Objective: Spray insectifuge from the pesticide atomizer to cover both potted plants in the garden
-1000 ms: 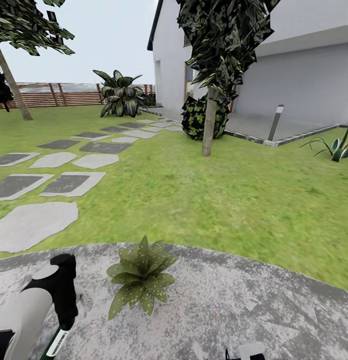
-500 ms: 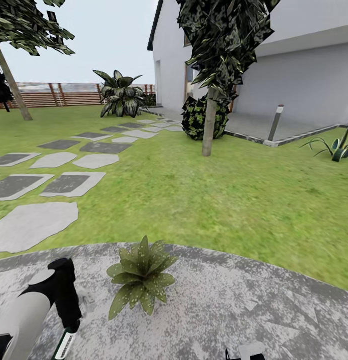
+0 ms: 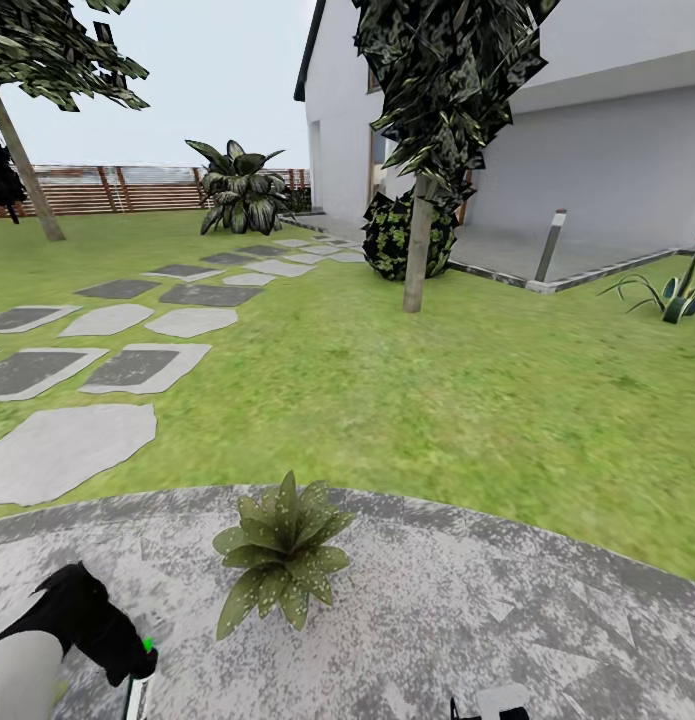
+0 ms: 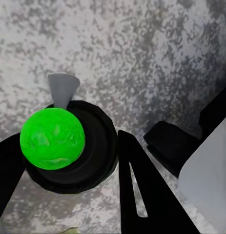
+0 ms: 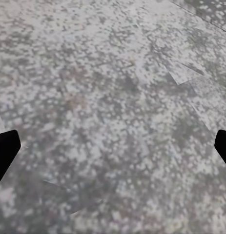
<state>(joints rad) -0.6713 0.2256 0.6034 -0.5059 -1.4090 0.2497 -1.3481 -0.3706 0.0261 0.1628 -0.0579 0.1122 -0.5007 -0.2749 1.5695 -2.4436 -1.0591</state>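
Grey speckled paving of the patio fills the near ground in the head view, and against it the left gripper now sits lower and more tipped over than a second ago: then its black fingers stood upright near the patio's 8 o'clock edge, with the pesticide atomizer hanging below them and showing its white label; half a second ago the arm had dropped a little. Now the gripper is down at about 7 o'clock of the view, and just a sliver of the bottle and a small green spot show beneath it. The camera itself has not shifted; lawn, stepping stones and house sit as before.

From the left wrist, the left gripper has its two black fingers closed around the pesticide atomizer, seen from above: a round black head with a bright green ball over it and the small grey nozzle pointing out toward 12 o'clock over the paving.

One potted plant, a low speckled rosette, stands on the patio at roughly 2 o'clock from the left gripper, near it but apart.

The right gripper is spread wide, its black fingertips at the 9 and 3 o'clock edges of the right wrist view, with bare paving between them.
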